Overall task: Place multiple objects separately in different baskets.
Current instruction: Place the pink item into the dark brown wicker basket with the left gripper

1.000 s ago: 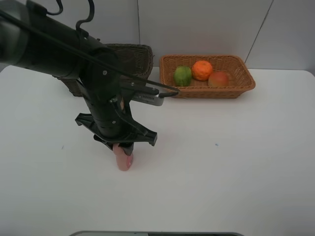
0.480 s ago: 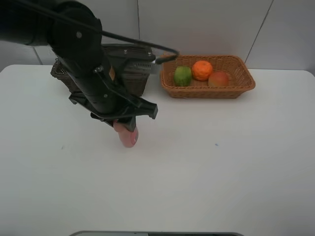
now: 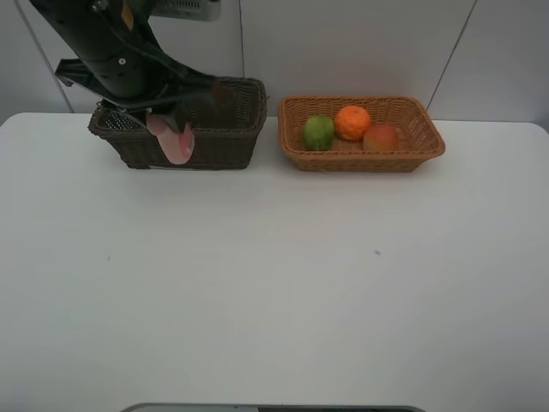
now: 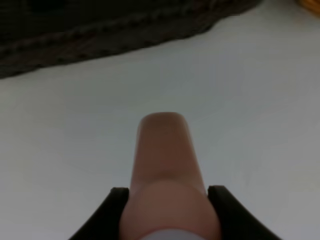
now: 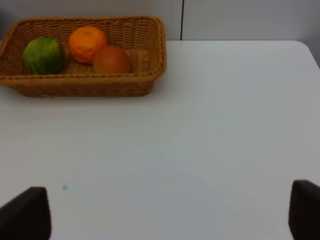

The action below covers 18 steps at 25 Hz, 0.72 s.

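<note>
Smooth pink bottle pinched in left jaws beside dark woven basket; right jaws spread.

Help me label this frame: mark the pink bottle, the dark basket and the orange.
pink bottle (image 3: pixel 174 142), exterior high view, on its tilted body below the left pincer.
dark basket (image 3: pixel 214 146), exterior high view, on its front wall.
orange (image 3: pixel 352 123), exterior high view, on its middle.

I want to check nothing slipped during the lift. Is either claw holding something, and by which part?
The left claw holds the pink bottle, clamped on both sides of its body near the white end. The right claw is open and holds nothing.
</note>
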{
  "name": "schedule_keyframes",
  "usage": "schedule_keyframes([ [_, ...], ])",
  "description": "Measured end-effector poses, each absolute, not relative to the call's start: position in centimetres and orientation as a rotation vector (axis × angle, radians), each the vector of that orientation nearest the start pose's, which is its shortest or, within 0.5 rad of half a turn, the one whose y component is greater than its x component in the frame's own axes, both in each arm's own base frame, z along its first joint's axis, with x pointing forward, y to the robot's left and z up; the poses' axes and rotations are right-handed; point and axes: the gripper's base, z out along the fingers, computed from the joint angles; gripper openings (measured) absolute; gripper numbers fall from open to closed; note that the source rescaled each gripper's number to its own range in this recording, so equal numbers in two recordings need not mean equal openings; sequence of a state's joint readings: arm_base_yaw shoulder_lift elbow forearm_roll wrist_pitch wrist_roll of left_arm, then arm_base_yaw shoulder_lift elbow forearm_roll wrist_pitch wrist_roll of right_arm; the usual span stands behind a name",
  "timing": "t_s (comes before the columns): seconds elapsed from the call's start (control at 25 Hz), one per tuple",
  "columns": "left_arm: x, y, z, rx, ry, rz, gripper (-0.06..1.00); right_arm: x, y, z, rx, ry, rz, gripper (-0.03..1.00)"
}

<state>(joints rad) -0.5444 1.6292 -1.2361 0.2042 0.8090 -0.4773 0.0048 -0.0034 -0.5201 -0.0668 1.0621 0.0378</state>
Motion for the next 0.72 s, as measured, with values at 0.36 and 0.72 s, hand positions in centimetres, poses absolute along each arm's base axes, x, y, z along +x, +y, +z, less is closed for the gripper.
schedule_keyframes([
  [0.36,33.2,-10.9,28.9,0.032,2.596,-0.036,0.43,-0.8,-0.5,28.3,0.037,2.020,-0.053,1.00],
  [0.72,37.0,-6.3,28.6,-0.101,2.553,0.016,0.43,-0.8,-0.5,28.3,0.037,2.020,-0.053,1.00],
])
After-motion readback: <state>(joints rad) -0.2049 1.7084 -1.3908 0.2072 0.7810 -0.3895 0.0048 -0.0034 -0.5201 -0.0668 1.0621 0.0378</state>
